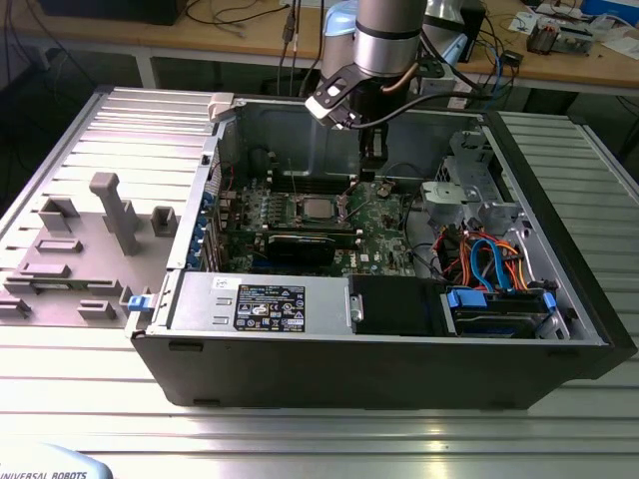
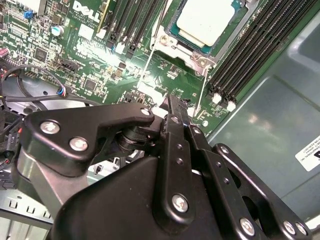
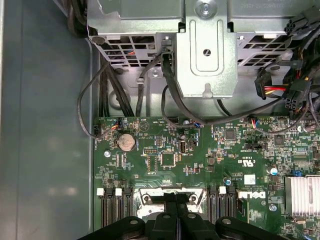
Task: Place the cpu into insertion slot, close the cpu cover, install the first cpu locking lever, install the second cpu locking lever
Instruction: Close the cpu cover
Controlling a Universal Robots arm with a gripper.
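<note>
Silvery cpu (image 2: pixel 205 20) just beyond gripper (image 2: pixel 176 107)

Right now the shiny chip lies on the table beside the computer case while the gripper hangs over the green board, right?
No: the cpu sits in the insertion slot on the green board, as the second wrist view shows. The gripper does hang over that board.

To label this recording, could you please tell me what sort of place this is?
Probably a robotics lab or electronics workshop: an open computer case lies on a ribbed metal table, a robot arm reaches into it, and a wooden workbench behind carries cables.
</note>
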